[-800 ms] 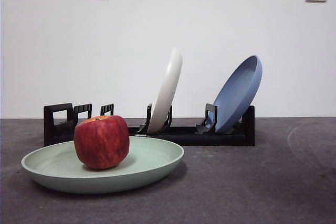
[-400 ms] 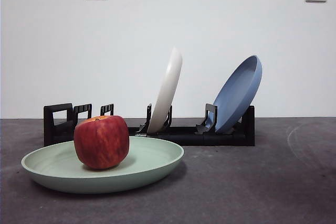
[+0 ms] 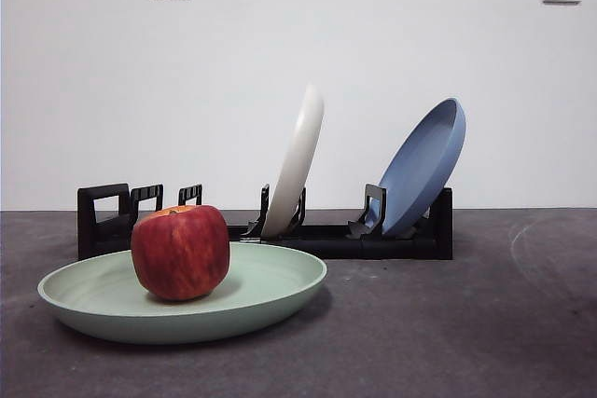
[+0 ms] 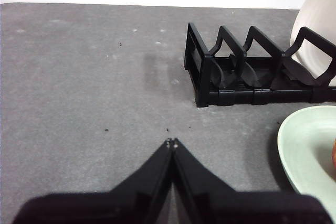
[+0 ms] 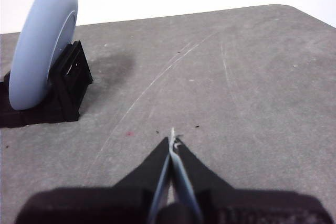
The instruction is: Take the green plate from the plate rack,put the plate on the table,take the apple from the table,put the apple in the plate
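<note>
Dark grey matte table (image 3: 448,323) under a white wall. At left, the left gripper (image 4: 171,143) hovers clenched and empty; just beside it lies the pale sage green round plate (image 3: 270,295), flat, holding the red streaked apple (image 3: 180,252). Behind stands the long black slotted plate rack (image 3: 326,240), running left to right. The right gripper (image 5: 172,142), also clenched, waits over open table beyond the rack's far end.

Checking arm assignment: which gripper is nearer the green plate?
Left. The left gripper is beside the green plate; the right gripper is past the blue plate.
</note>
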